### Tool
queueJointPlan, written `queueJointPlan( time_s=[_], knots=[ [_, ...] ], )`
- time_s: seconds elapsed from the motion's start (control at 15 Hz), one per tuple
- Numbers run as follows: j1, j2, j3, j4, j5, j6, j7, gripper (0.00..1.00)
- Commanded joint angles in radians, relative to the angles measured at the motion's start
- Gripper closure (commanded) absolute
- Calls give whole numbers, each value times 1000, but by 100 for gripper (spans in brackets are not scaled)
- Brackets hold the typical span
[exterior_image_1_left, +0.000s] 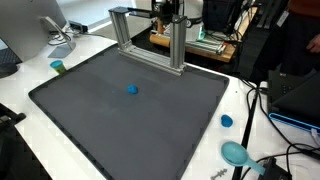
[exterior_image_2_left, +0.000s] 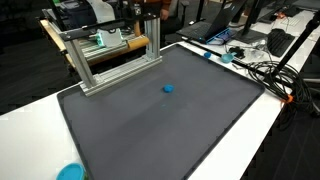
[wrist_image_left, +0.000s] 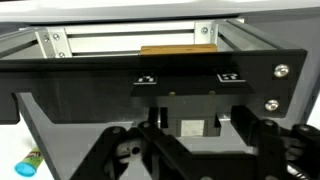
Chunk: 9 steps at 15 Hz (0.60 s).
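Both exterior views high, oblique, share mat; wrist view close, facing frame.

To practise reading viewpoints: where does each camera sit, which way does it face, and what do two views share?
Exterior view: raised off-table, looking across the mat to the metal frame; gripper at top.
Exterior view: from another side, frame upper left; robot unclear.
Wrist view: close behind the frame's bar, facing it; gripper fills bottom.
Shared: blue ball in both exterior views.

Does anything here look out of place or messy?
Nothing looks spilled or broken. One small blue piece lies alone in the middle of the mat, while other blue bits sit off it on the white table.
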Motion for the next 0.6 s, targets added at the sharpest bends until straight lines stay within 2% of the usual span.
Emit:
queueJointPlan(
  time_s=[0.0, 0.27, 0.53],
  knots=[
    [9, -11, -2, -2, 3, 10, 7, 27],
    [0, -14, -5, -3, -3, -1, 9, 32],
    [4, -9, -20, -1, 5, -8, -8, 30]
  ],
)
